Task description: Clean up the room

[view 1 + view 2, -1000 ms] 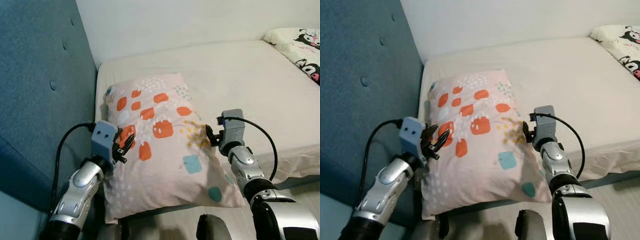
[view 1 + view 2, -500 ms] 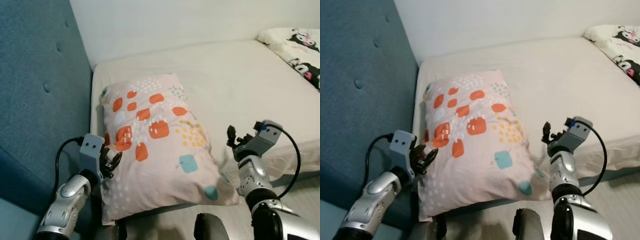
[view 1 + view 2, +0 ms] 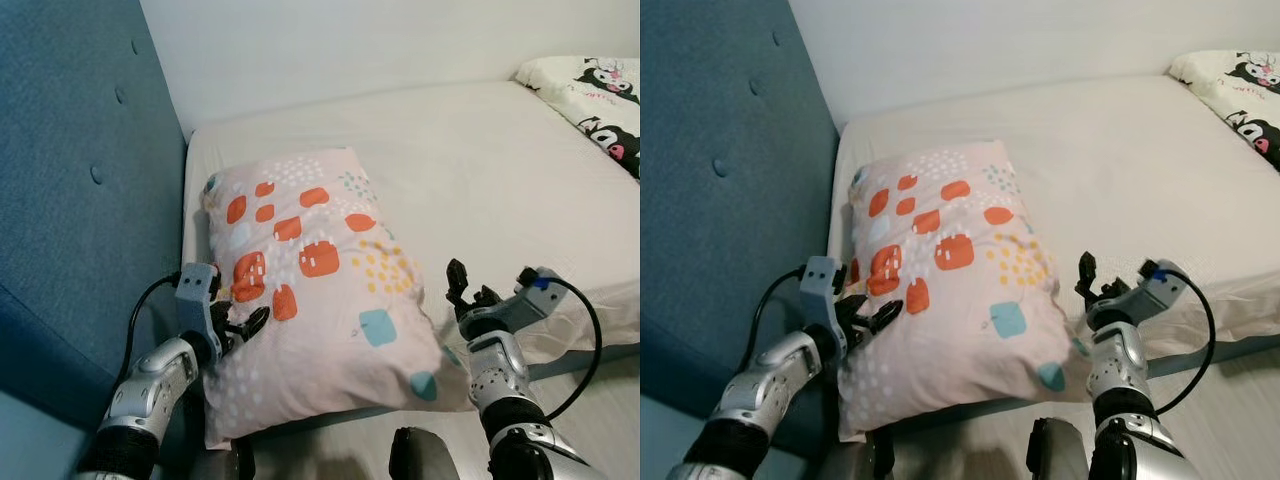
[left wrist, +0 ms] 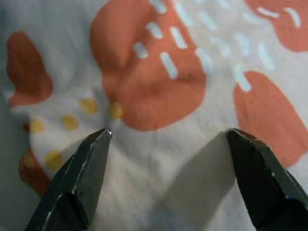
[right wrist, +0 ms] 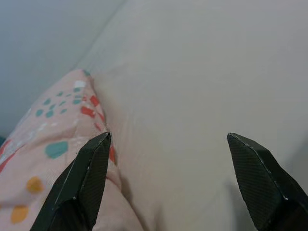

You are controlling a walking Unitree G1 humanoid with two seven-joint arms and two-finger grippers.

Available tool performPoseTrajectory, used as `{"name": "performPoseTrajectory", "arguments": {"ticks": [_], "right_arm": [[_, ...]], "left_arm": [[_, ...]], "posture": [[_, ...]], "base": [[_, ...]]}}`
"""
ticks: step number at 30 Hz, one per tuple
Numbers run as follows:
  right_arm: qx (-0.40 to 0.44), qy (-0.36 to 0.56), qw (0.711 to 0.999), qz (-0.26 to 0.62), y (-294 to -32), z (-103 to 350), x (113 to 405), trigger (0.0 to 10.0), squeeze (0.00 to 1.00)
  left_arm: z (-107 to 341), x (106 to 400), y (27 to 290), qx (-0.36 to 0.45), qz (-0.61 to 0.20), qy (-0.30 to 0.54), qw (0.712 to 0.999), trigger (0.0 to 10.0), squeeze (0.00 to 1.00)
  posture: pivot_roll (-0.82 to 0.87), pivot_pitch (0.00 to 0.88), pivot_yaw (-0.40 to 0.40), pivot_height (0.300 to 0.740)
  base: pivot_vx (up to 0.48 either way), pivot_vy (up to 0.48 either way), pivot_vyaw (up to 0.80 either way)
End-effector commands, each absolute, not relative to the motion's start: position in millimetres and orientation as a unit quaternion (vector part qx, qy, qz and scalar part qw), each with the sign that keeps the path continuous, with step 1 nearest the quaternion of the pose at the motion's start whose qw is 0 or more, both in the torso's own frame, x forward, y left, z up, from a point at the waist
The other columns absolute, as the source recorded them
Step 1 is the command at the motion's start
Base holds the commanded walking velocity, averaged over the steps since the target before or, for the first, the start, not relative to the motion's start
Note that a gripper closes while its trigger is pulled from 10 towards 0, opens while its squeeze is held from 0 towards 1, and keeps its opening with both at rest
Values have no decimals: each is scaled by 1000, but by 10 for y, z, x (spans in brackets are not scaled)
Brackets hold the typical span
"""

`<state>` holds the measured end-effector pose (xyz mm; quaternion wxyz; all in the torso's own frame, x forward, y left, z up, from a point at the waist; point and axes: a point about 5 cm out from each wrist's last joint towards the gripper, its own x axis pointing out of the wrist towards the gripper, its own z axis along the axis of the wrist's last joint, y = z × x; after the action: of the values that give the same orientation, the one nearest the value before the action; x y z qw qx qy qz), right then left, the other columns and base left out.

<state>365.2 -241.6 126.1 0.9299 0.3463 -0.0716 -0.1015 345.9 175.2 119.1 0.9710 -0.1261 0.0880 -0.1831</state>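
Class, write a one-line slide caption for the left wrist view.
Open left pincer poised close over the pillow, its black fingertips spread above the orange blotches.

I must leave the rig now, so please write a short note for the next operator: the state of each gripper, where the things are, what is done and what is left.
Left gripper: open, at the pillow's left edge, holding nothing.
Right gripper: open, just off the pillow's right edge, above the sheet, holding nothing.
Patterned pillow: lies flat on the bed beside the blue headboard; its near end overhangs the mattress edge.
Cartoon-print pillow: at the bed's far right.
Done: the patterned pillow is on the bed, and neither gripper holds it.
Left: probably push it fully onto the mattress, then tidy the rest.
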Motion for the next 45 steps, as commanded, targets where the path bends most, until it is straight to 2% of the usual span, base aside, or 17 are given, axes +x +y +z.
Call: {"name": "performPoseTrajectory", "arguments": {"ticks": [1, 2, 3, 7, 9, 12, 18, 23, 25, 28, 29, 32, 40, 45], "right_arm": [[381, -59, 914, -124, -2459, 1206, 3636, 10000, 478], [381, -59, 914, -124, -2459, 1206, 3636, 10000, 478], [396, -56, 907, -131, -2479, 1203, 3638, 10000, 0], [406, -41, 907, -105, -2452, 1212, 3664, 10000, 0], [406, -41, 907, -105, -2452, 1212, 3664, 10000, 0], [408, 1, 913, -21, -2282, 1177, 3696, 10000, 0], [430, 26, 903, 4, -2199, 1109, 3687, 10000, 0], [450, 46, 892, -2, -2160, 1046, 3678, 10000, 0], [429, 76, 900, 8, -2084, 997, 3678, 10000, 0], [418, 88, 904, 14, -2055, 976, 3676, 10000, 0], [391, 115, 912, 40, -1958, 946, 3675, 10000, 0], [374, 135, 915, 69, -1871, 938, 3679, 10000, 0], [343, 168, 920, 92, -1765, 941, 3699, 10000, 0], [327, 169, 926, 88, -1768, 961, 3715, 10000, 0]], "left_arm": [[1031, 3432, 1804, -155, -165, 124, 966, 10000, 851], [1031, 3432, 1804, -155, -165, 124, 966, 10000, 851], [1046, 3458, 1858, -171, -146, 124, 967, 10000, 0], [1121, 3509, 2018, -220, -110, 120, 962, 10000, 0], [1121, 3509, 2018, -220, -110, 120, 962, 10000, 0], [1081, 3453, 2139, -277, -133, 147, 940, 10000, 0], [1022, 3376, 2116, -300, -171, 170, 923, 10000, 0], [945, 3274, 1926, -291, -229, 194, 908, 10000, 0], [930, 3223, 1778, -303, -260, 204, 894, 10000, 0], [930, 3206, 1729, -309, -272, 207, 888, 10000, 0], [935, 3167, 1613, -314, -300, 215, 875, 10000, 0], [970, 3147, 1517, -332, -322, 218, 860, 10000, 0], [1117, 3158, 1319, -340, -348, 195, 852, 10000, 0], [1154, 3133, 1218, -309, -360, 191, 859, 10000, 0]], "posture": [[125, 281, 22, 586], [125, 281, 22, 586], [123, 287, 27, 586], [126, 291, 25, 586], [126, 291, 25, 586], [131, 294, 19, 586], [134, 297, 18, 586], [140, 304, 19, 586], [140, 306, 21, 586], [140, 306, 20, 586], [145, 305, 18, 586], [146, 307, 18, 586], [150, 312, 20, 586], [150, 314, 23, 586]], "base": [[0, 0, 0], [0, 0, 0], [0, 0, 0], [0, 0, 0], [0, 0, 0], [0, 0, 0], [0, 0, 0], [0, 0, 0], [0, 0, 0], [0, 0, 0], [0, 0, 0], [0, 0, 0], [0, 0, 0], [0, 0, 0]]}}
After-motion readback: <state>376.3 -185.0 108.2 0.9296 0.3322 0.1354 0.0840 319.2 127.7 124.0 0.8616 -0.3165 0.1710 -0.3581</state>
